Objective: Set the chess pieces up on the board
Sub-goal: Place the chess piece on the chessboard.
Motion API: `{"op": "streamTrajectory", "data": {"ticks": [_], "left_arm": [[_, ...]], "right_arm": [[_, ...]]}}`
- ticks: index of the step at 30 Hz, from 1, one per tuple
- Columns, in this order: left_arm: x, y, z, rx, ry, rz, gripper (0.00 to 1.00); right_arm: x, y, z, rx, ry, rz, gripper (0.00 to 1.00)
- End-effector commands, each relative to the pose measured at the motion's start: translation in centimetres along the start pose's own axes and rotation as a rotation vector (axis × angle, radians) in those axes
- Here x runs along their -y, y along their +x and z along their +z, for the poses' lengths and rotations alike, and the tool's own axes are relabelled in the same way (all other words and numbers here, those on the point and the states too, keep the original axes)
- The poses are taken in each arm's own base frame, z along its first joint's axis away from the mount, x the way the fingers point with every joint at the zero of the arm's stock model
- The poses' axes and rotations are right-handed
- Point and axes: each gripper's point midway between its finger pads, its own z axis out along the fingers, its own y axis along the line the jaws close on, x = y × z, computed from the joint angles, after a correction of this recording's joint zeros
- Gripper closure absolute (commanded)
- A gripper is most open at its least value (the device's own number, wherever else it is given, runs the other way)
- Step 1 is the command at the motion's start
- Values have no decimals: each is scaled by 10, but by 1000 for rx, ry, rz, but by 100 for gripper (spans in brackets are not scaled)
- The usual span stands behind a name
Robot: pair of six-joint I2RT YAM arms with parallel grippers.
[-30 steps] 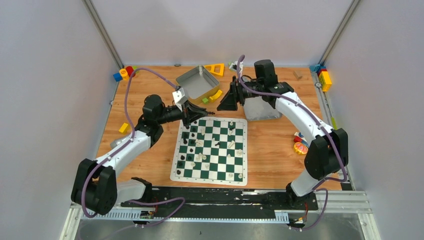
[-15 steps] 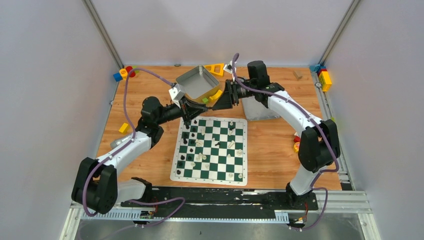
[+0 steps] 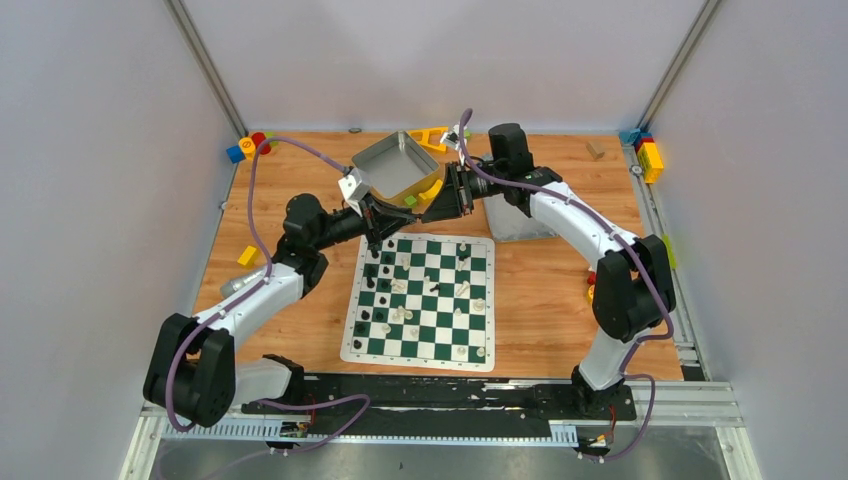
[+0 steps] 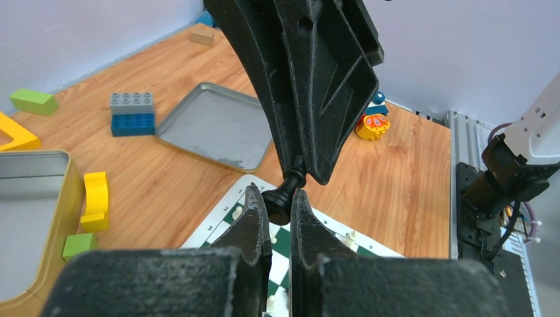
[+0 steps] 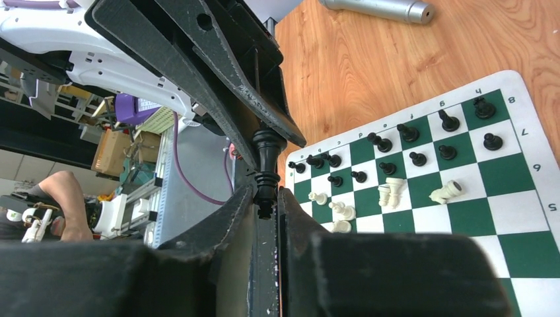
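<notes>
Table (image 3: 540, 300): wood top. The board (image 3: 425, 347) lies flat at the middle of the near edge.

Left arm (image 3: 255, 292): rises from the near-left corner, elbow bent, forearm reaching to the board's far-left corner. Right arm (image 3: 585, 220): rises from the near-right corner and arches over to the middle of the far edge, wrist turned back toward the left arm. The two grippers meet tip to tip just past the board's far edge.

Left gripper (image 4: 277, 205): fingers (image 4: 254, 221) at a narrow gap, pinching the wide base of one black piece (image 4: 285, 191). The piece is in the air, tilted.

Right gripper (image 5: 265, 193): fingers (image 5: 231, 214) also nearly together, clamped on the slim top of the same piece. Both grippers hold it at once.

Grey tin (image 3: 395, 165) with a yellow rim, tilted, just behind the grippers near the far edge. Flat grey tray (image 3: 520, 222) beside it, under the right arm.

Black chessmen (image 5: 409, 148) stand in two rows along the board's left side. White chessmen (image 5: 389, 191) are scattered mid-board, at least one lying on its side.

Toy blocks (image 3: 648, 155) sit in the far corners.
</notes>
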Motion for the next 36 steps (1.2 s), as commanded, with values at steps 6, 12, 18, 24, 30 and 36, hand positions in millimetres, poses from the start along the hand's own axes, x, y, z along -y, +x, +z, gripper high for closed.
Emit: {"op": "streamTrajectory", "data": {"ticks": [6,12,18,24,30,36], "left_arm": [[1,4,-3,-18,2,72,79],[-3,16,-14,-129,-3,175,28],[-20,8,-41,-233,-99,283,1],[-48,9,-94,-358,-312,290,0],[-89,-3,-167,-473,-688,299,0],[-115,-11,-231,-551,-988,173,0]], "right_arm": [[-17,-15,-3,20,-24,-102,95],[-11,-16,-10,25,87,-175,99],[-1,-18,-21,4,231,-270,100],[10,-3,-14,-107,333,-272,100],[19,27,20,-315,438,-350,100],[35,57,61,-523,517,-431,100]]}}
